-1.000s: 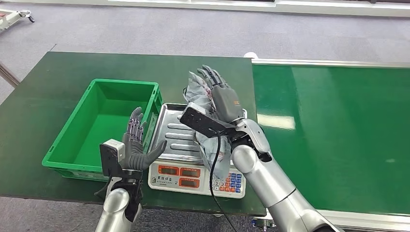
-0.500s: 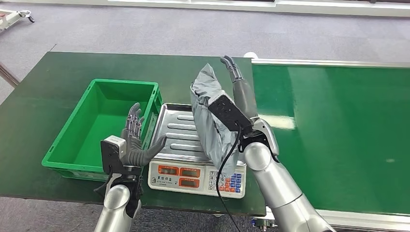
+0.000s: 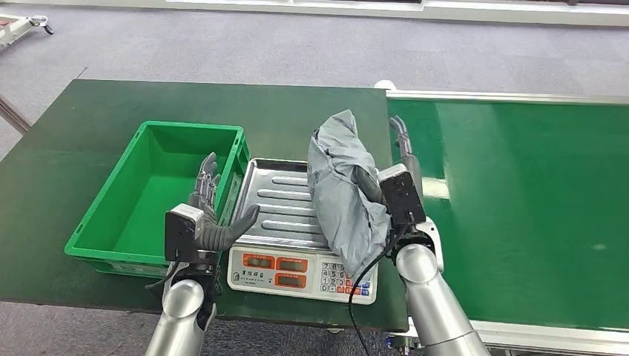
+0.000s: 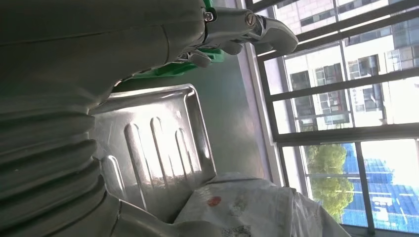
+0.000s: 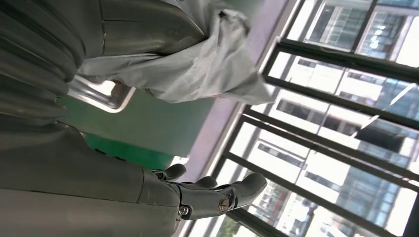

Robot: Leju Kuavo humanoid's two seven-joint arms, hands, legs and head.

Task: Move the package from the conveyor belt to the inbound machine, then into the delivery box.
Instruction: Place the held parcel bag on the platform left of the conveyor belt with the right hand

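Note:
The grey plastic package (image 3: pixel 343 189) stands on end over the right side of the scale's steel tray (image 3: pixel 278 200), its lower end hanging over the keypad. My right hand (image 3: pixel 397 185) is to the right of it, thumb laid across the package and the open palm empty, fingers (image 3: pixel 401 139) straight up. In the right wrist view the package (image 5: pixel 197 64) lies against the thumb while the fingers (image 5: pixel 217 195) stay straight and apart from it. My left hand (image 3: pixel 211 215) is open and upright between the green delivery box (image 3: pixel 189 127) and the scale, holding nothing. The left wrist view shows the tray (image 4: pixel 153 143) and the package (image 4: pixel 247 207).
The scale's front panel (image 3: pixel 297 271) with red displays and a keypad faces me at the table's near edge. The green conveyor belt (image 3: pixel 519 208) runs along the right. The dark green table (image 3: pixel 89 111) stretches behind and left of the box.
My right wrist has turned, swinging the package rightward and lower toward the right side of the tray. The left hand has barely shifted.

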